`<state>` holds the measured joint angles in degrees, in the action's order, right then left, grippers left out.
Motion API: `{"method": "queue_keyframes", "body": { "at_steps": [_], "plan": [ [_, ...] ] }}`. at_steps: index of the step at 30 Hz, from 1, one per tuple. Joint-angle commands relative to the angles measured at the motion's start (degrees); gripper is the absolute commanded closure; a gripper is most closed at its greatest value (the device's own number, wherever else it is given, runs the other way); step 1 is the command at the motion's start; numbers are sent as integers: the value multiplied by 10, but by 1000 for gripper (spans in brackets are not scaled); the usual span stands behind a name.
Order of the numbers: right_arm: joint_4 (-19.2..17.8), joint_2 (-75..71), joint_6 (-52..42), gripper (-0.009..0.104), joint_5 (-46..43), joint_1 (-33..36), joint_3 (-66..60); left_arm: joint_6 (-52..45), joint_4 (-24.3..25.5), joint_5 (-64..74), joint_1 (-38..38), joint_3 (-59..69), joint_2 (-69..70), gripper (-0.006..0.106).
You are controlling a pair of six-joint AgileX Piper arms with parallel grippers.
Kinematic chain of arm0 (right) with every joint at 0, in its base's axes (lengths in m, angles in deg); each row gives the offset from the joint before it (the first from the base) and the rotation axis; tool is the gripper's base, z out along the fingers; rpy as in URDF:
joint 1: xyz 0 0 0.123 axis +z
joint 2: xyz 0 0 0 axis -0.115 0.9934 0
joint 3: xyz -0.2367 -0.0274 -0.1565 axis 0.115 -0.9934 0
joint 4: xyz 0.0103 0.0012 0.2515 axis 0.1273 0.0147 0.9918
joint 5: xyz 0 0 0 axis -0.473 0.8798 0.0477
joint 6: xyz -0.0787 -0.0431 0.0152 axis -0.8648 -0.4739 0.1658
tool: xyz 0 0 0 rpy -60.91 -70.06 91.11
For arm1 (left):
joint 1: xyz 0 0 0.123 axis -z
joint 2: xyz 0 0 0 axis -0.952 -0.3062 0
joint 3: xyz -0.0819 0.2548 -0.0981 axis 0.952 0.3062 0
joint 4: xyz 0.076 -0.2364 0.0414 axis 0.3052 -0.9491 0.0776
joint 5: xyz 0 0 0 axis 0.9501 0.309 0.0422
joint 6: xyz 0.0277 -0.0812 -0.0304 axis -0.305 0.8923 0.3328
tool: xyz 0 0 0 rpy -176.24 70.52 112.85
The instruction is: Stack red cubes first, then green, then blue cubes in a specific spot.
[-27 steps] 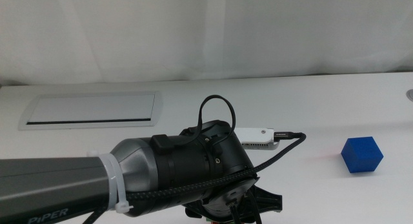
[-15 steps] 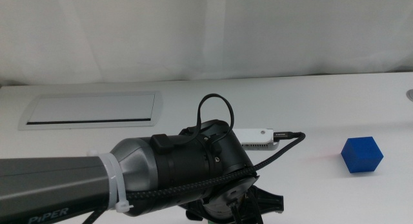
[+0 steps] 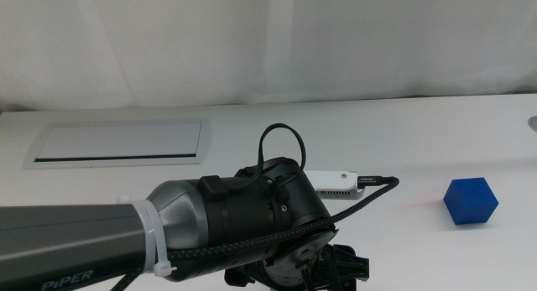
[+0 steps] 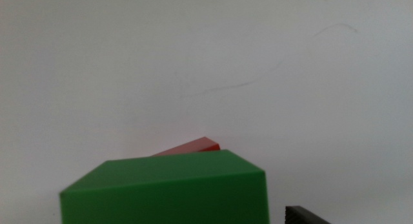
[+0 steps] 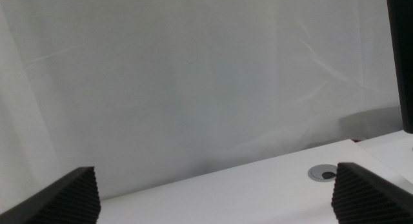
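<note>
My left arm reaches across the middle view, and its gripper (image 3: 323,274) sits low at the bottom edge, mostly hidden under the wrist. Up close in the left wrist view, a green cube (image 4: 168,192) rests on a red cube (image 4: 193,146), of which only a thin edge peeks out behind. One dark fingertip (image 4: 306,215) shows beside the green cube with a gap between them, so the jaws stand open. The blue cube (image 3: 471,200) sits alone on the white table at the right. My right gripper (image 5: 216,192) is open and empty, out of the middle view.
A long grey-framed panel (image 3: 117,143) with a dark slot lies at the back left. A round grommet (image 3: 532,121) sits at the table's right edge, also seen as the grommet (image 5: 322,173) in the right wrist view. White curtain lines the back.
The left arm's wrist has sunk slightly and the gripper parts at the bottom edge have shifted. The blue cube has not moved.
</note>
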<state>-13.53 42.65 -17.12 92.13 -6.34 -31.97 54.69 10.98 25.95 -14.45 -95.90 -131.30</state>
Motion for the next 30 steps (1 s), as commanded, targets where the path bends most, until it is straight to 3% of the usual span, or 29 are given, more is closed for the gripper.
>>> {"method": "queue_keyframes", "body": {
  "at_steps": [1,13,17,22,30],
  "plan": [
    [-6,-2,-2,-2,-3,2,-2,-1,-3,11,-2,1,4,13],
    [-6,-2,-2,-2,-4,2,-2,-25,29,50,-2,-64,51,13],
    [-6,-2,-2,-2,-4,2,-2,-29,70,92,-2,-104,71,13],
    [-6,-2,-2,-2,-10,2,-2,-101,98,116,-9,-135,121,13],
    [0,-2,0,-2,-44,2,-2,-204,97,135,-136,-137,249,13]
  ]
}}
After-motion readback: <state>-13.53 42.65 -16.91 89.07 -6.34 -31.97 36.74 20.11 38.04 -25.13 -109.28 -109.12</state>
